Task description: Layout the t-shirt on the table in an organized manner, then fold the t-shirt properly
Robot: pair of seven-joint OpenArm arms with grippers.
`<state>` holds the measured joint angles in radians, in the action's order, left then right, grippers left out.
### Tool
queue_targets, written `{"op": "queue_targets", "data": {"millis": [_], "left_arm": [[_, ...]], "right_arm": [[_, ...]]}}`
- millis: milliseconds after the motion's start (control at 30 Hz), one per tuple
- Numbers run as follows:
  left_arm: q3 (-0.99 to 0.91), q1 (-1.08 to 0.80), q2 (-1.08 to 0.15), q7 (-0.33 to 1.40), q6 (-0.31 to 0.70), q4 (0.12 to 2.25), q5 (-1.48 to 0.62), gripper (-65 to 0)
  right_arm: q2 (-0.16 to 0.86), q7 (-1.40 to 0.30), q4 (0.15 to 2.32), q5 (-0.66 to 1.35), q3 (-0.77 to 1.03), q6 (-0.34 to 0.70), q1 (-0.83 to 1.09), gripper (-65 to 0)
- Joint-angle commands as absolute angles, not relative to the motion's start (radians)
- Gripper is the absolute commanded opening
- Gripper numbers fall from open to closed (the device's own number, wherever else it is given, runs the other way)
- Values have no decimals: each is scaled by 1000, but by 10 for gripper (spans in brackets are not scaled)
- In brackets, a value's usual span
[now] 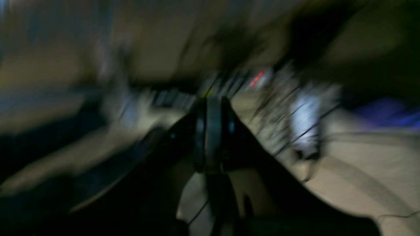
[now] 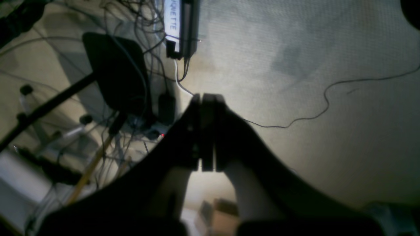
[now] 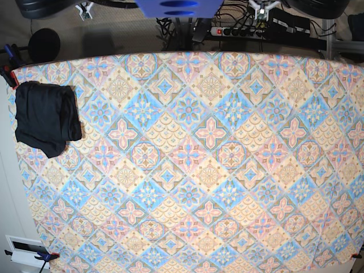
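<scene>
Patterned in pastel diamonds, the tabletop (image 3: 205, 153) is seen from above with the t-shirt (image 3: 45, 116) lying folded into a compact dark bundle at about nine o'clock, near the edge. The folding is judged essentially done; only a retreat of the arms, or a check of the bundle, seems called for next. Parts of both arms are seen at the top edge of the base view. The left pincer (image 1: 213, 131) and the right pincer (image 2: 206, 131) are each seen fully closed with nothing held. The left wrist view is heavily blurred, and the bundle's inner layers cannot be made out.
</scene>
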<state>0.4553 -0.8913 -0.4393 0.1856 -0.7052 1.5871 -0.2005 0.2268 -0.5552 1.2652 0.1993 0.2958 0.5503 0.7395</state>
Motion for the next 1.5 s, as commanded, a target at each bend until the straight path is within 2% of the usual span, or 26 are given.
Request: {"op": "queue_targets", "data": {"millis": [0, 300, 400, 567, 667, 767, 833, 933, 1033, 1200, 1467], "left_arm": [[435, -883, -409, 133, -698, 1523, -180, -650], [401, -627, -211, -197, -698, 771, -177, -650], [401, -512, -151, -360, -698, 503, -170, -650], [401, -341, -76, -489, -587, 203, -171, -650], [395, -295, -67, -492, -516, 182, -179, -650], [394, -252, -67, -492, -447, 182, -179, -650], [394, -231, -67, -489, -384, 177, -179, -650], [394, -193, -68, -397, -231, 177, -179, -650], [394, -150, -82, -323, -145, 177, -179, -650], [400, -119, -85, -314, -140, 182, -176, -650], [401, -117, -48, -320, -140, 240, -170, -650]], "right_arm": [[237, -538, 1228, 208, 275, 555, 723, -650], [231, -275, 657, 208, 59, 553, 392, -650], [177, -153, 450, 209, 25, 553, 280, -650], [122, -45, 321, 208, 19, 553, 194, -650], [107, -25, 320, 209, 24, 553, 171, -650], [48, 10, 318, 216, 27, 536, 122, -650], [30, 27, 317, 216, 33, 466, 110, -650], [27, 70, 317, 214, 108, 315, 97, -650], [25, 99, 317, 214, 189, 266, 97, -650], [1, 105, 321, 209, 277, 266, 93, -650], [5, 105, 323, 209, 291, 266, 99, -650]]}}
